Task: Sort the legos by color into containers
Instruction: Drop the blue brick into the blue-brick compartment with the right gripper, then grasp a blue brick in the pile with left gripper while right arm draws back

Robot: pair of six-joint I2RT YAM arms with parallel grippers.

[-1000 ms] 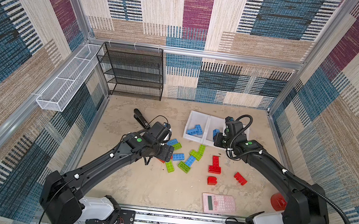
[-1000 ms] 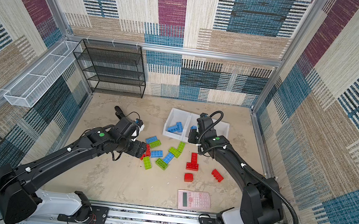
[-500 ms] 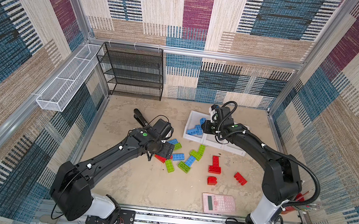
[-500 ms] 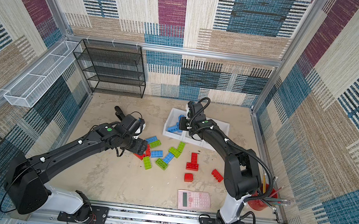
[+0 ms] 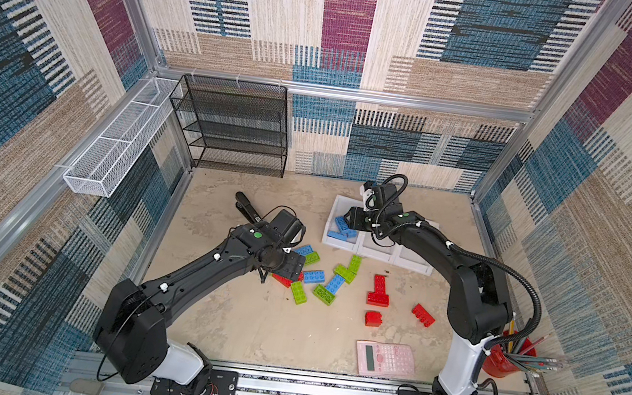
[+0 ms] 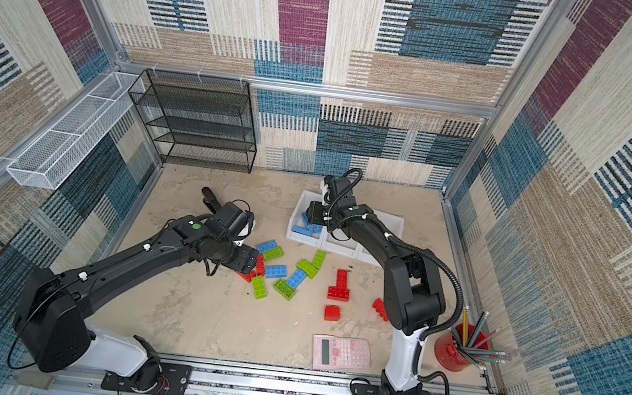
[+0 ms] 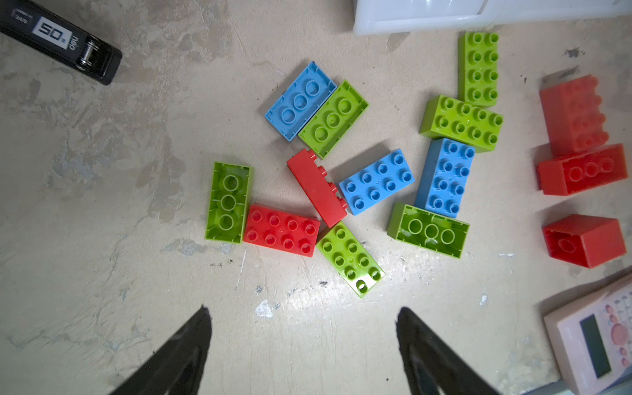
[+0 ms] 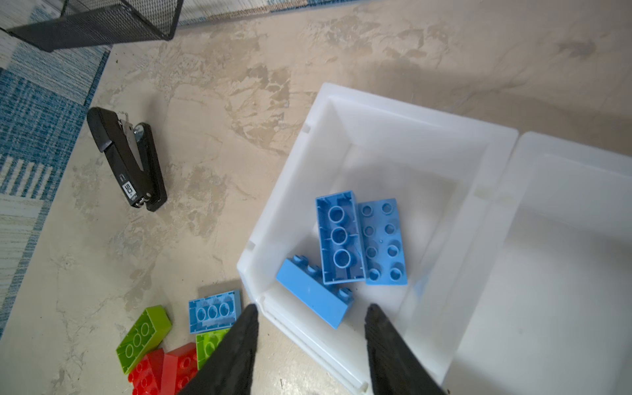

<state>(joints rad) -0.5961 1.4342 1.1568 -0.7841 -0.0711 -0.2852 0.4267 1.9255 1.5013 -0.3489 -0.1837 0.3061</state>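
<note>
Containers [image 5: 378,252] white; three blue legos [image 8: 340,239] in the end one. Loose legos [image 7: 376,181] beside the containers: lime green, blue, red. Calculator [image 5: 385,358] pink, stapler [image 8: 113,147] black, pencil cup [image 5: 496,362] red. Mesh rack [image 5: 232,124] black, wire basket [image 5: 115,153] white. Table [image 5: 246,323] mottled beige. Walls [image 5: 348,14] woven patchwork: blue, maroon, cream, tan, with dark stripe blocks. Arms [image 5: 203,271] black, white base links.

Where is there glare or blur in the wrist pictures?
Left wrist view: a bright sheen on the table beside a lime brick; the red brick at the edge looks soft. Right wrist view: the white bin is nearly washed out, and the fingers are out of focus.
</note>
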